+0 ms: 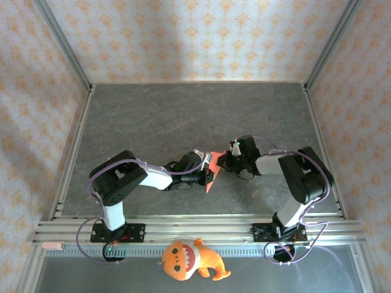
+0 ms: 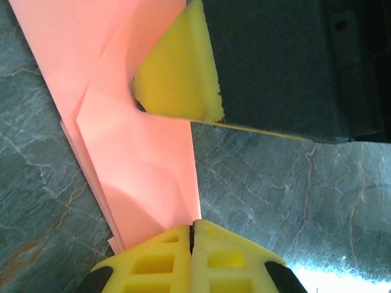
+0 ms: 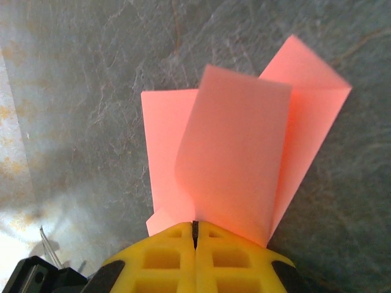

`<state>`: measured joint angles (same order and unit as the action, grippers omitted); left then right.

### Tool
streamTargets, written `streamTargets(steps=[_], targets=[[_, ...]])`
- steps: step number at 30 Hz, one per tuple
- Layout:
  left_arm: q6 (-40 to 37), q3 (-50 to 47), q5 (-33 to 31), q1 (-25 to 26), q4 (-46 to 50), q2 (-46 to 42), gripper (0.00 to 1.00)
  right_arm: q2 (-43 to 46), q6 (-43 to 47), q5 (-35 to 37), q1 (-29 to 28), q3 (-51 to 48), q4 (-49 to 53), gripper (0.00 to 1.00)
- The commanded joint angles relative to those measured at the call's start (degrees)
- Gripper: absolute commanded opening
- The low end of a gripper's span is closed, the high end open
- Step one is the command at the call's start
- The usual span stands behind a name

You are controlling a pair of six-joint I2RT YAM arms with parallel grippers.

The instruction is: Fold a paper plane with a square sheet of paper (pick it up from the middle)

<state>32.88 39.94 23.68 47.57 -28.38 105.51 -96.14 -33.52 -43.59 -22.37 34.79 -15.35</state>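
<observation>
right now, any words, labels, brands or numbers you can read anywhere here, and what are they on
No readable text anywhere in these views.
The pink paper: blank, only folds and creases.
The orange plush toy: a face, no lettering.
The wallpaper: a repeating ornament, not letters.
The small pale piece at the left end of the rail: too small to tell whether it bears any text.

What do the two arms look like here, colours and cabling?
Left arm and right arm: black joint housings with white links, looping lilac cables. Jaws are yellow with square cut-outs. A green light glows on the right wrist.
</observation>
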Motion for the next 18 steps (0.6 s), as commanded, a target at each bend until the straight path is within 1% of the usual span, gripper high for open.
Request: streamTargets(steps=[1, 9, 13, 16, 18], targets=[[-1.7, -5.1, -2.6, 0.0, 18.2, 6.9, 0.0, -1.9, 2.7, 7.7, 2.5, 2.1, 1.6, 0.0], [-1.7, -5.8, -3.0, 0.0, 18.6, 4.5, 0.0, -3.3, 3.1, 8.1, 3.0, 3.1, 2.4, 0.0], [-1.7, -4.2, -2.9, 0.0, 20.3, -0.6, 0.0, -2.6, 2.7, 7.3, 2.7, 0.9, 2.8, 0.0], [-0.7, -1.2, -2.5, 0.1, 22.0, -4.6, 0.0, -1.2, 2.3, 7.0, 1.7, -1.0, 2.6, 0.0], [0.3, 1.2, -0.9, 0.1, 21.3, -6.9, 0.0, -0.7, 1.2, 7.5, 0.9, -2.2, 1.9, 0.0]])
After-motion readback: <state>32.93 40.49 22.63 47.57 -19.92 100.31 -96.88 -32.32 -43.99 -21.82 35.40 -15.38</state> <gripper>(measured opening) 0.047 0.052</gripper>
